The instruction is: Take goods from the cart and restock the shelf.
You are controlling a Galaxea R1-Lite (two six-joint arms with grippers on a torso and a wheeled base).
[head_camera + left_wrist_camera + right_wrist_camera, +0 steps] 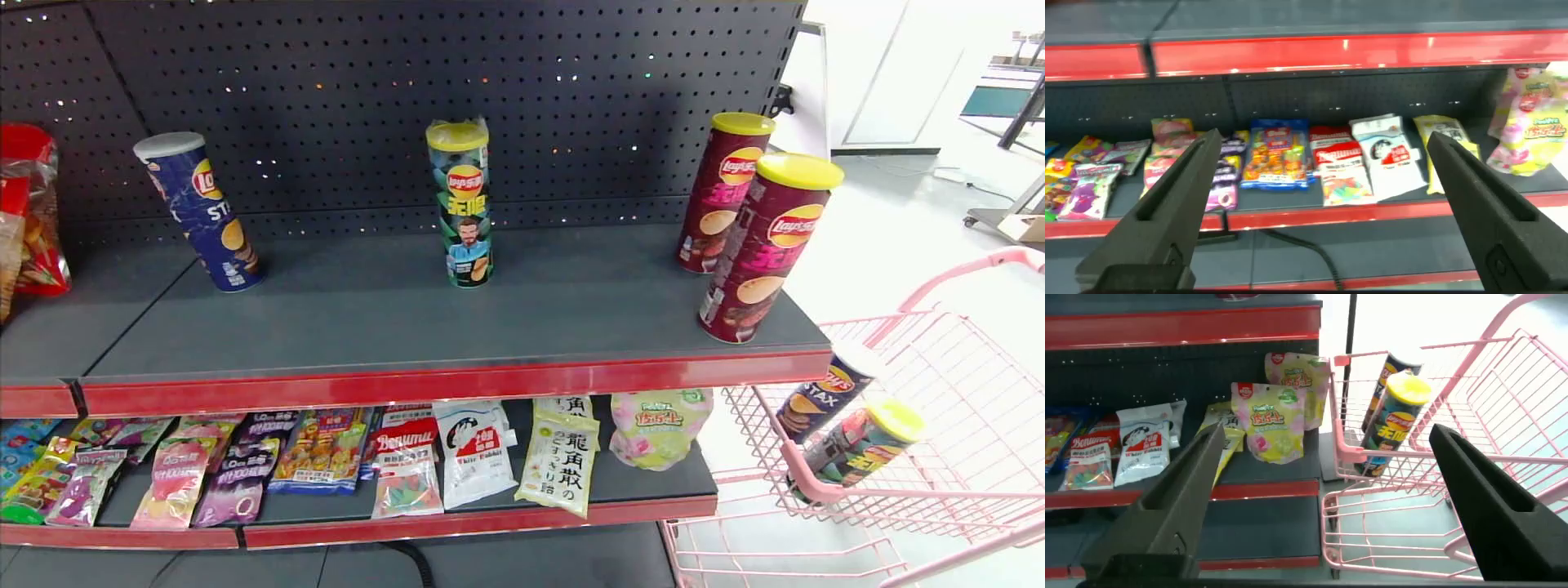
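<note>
Currently, operator, both of your grippers are empty. Your left gripper (1324, 135) has its two black fingers spread wide with nothing between them, and it faces the lower dark shelf (637, 490) and its flat snack pouches. Your right gripper (1327, 429) is also spread wide and grips nothing. It faces the right end of that shelf and the pink wire cart (963, 273).

Task goods: in the head view the cart stands at four o'clock, just beside the right end of the shelving. Two cans lie tilted inside it against the wall nearest the shelf. One is a dark crisp can with a white lid (820, 398). The other, a dark crisp can with a yellow lid (857, 447), sits just beside it toward five o'clock.

Upper grey shelf with a red front edge (408, 327): four cans stand on it, the two maroon ones close together.
- A blue crisp can with a white lid (204, 216) is at ten o'clock and appears tilted.
- A green crisp can with a yellow lid (465, 208) is at twelve o'clock, upright.
- A rear maroon can (722, 192) and a front maroon can (763, 249) are at two o'clock. The front one stands near the shelf's front right corner.

A red crisp bag (28, 212) sits at the nine o'clock edge.

On the lower shelf, a white pouch (473, 449), a pale yellow pouch (559, 465) and a green-and-pink pouch (657, 429) lie toward the right end.
</note>
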